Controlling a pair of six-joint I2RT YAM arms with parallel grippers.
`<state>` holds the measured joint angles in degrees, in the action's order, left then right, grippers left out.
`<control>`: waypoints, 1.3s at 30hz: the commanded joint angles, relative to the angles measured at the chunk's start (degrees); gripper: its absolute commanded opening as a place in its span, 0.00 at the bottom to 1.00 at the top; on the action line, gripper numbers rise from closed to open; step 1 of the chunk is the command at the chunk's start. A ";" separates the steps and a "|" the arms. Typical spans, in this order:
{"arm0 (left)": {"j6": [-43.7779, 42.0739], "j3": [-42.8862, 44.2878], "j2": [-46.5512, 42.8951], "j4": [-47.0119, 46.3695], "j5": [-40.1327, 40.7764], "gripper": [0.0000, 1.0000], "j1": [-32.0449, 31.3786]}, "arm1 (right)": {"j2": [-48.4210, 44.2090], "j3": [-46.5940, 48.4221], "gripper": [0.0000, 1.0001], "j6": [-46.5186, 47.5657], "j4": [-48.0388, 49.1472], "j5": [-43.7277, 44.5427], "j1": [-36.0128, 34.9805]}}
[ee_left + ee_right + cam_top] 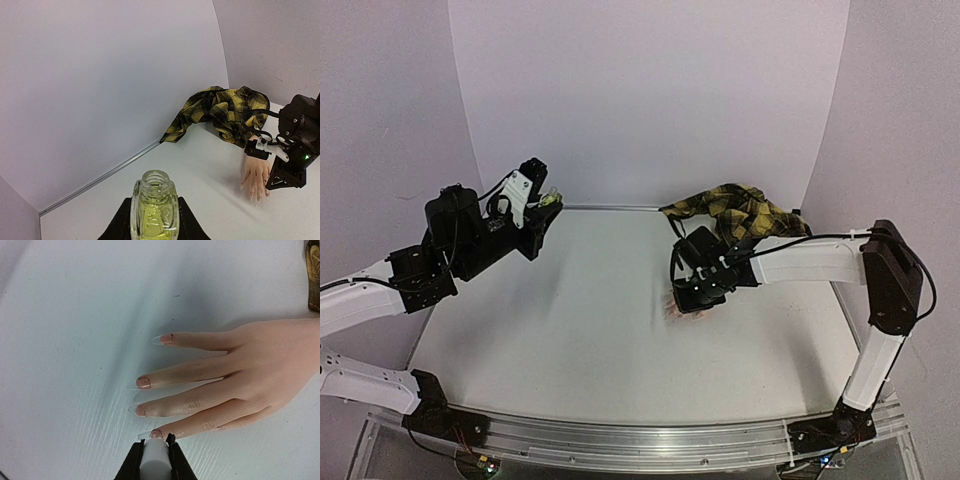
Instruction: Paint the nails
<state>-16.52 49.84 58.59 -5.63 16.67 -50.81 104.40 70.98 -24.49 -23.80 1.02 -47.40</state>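
Where lilac walls [650,90] enclose it, a white table [580,320] bears the mannequin hand [256,175].

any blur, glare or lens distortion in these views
top external: soft even light, no glare, near rail bows; left wrist: wall corner looks bowed, bottle cut off at the bottom edge; right wrist: white cap blurred near the lens, nails sharp, faint shadows beside the fingers.

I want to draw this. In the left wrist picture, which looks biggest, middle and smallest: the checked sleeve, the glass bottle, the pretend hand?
1. checked sleeve and glass bottle: about alike. The bottle sits right at the camera and is cut off, so I won't rank them.
2. pretend hand: smallest.
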 commanded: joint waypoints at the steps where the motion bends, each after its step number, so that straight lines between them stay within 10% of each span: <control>1: -0.22 1.98 -0.22 -1.24 -0.23 0.00 0.09 | 0.29 1.25 0.00 -0.10 0.04 0.79 -0.21; 39: -0.21 2.19 0.10 -1.35 -0.32 0.00 0.09 | 2.78 2.21 0.00 0.06 0.05 -2.45 -0.27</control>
<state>-16.55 49.84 58.59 -5.62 16.67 -50.81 106.09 71.02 -24.45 -23.81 -0.40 -47.40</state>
